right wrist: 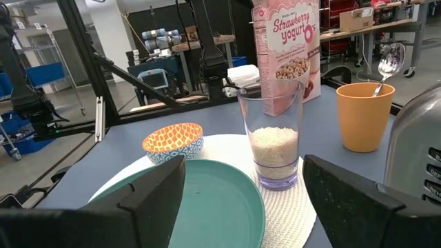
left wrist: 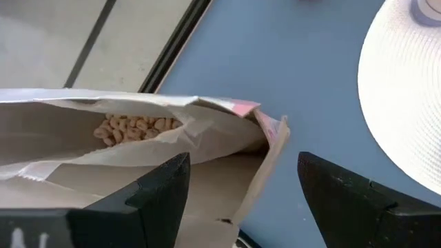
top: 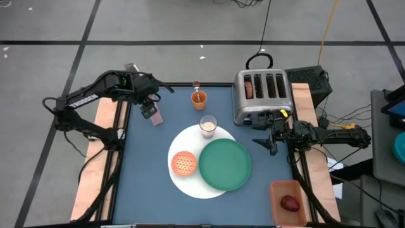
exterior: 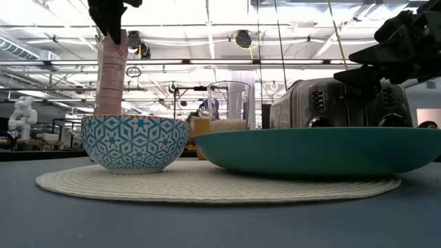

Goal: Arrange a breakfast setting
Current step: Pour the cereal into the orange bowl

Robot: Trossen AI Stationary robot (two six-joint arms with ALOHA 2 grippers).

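Note:
The pink cereal box (top: 155, 116) stands upright on the blue table at the far left, its top open with cereal showing in the bag (left wrist: 138, 128). My left gripper (left wrist: 241, 193) hangs open just over that open top (exterior: 110, 27), pointing steeply down; whether a finger touches the box I cannot tell. On the large white round placemat (top: 190, 136) sit the green plate (top: 224, 164), the small patterned bowl (top: 184, 163) and the milk glass (top: 208, 125). The orange cup (top: 199, 97) holds the spoon (right wrist: 388, 62). My right gripper (top: 264, 140) waits open at the right edge.
The silver toaster (top: 262, 95) stands at the far right, with something brown in one slot (top: 249, 88). A tan bin (top: 278, 190) at the near right holds the dark-red fruit (top: 290, 202). Bare blue table lies along the left and near sides.

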